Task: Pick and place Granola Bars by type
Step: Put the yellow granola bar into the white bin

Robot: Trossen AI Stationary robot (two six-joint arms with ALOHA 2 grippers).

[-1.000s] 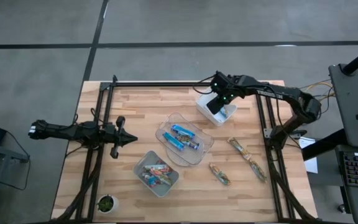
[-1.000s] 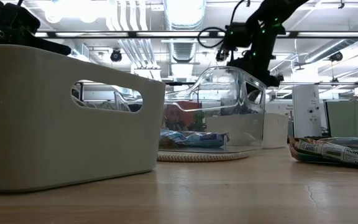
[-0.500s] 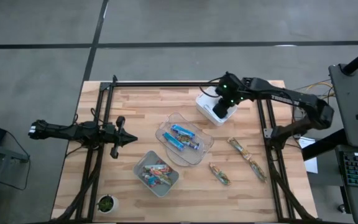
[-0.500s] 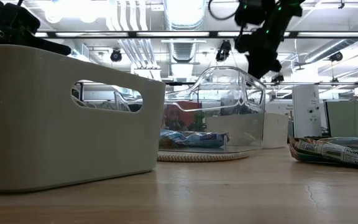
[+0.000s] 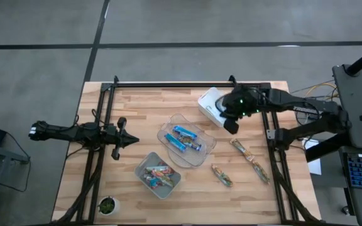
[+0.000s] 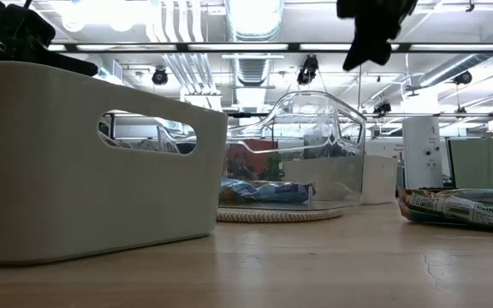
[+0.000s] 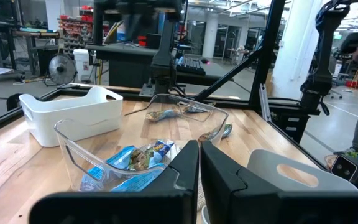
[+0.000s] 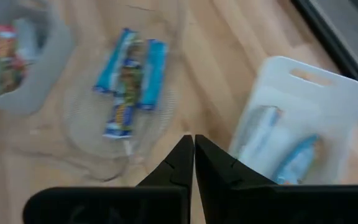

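The right gripper (image 5: 230,124) hovers with fingers pressed together, holding nothing, just beside the white bin (image 5: 211,105). Blue granola bars (image 5: 182,139) lie in the clear bin (image 5: 207,145) nearby; greenish-brown bars (image 5: 250,159) rest on the table (image 5: 143,107) below it. The left gripper (image 5: 131,140) waits, closed, well apart.

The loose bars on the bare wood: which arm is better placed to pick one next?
Probably right. The right end effector, shut and empty, hangs beside the white bin, near the loose bars. The left end effector waits across the table.
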